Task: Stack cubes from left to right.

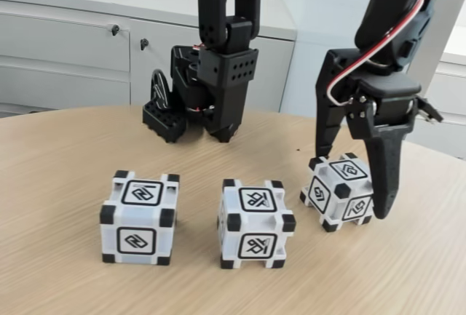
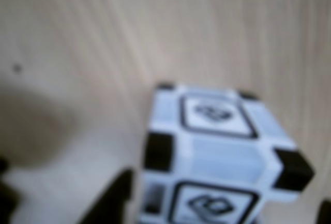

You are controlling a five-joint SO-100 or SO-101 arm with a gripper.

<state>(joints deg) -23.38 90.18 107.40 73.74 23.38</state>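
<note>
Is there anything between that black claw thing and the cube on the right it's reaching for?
Nothing visible is. In the fixed view the tool already straddles the right cube, one finger behind it and one in front. The middle cube and the left cube stand apart on the table.

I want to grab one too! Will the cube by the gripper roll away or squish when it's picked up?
Probably not. The cube has flat faces, so it should sit rather than roll. It looks like hard plastic, so likely stiff. Smooth sides might slip a little between the gripper's fingers.
</note>
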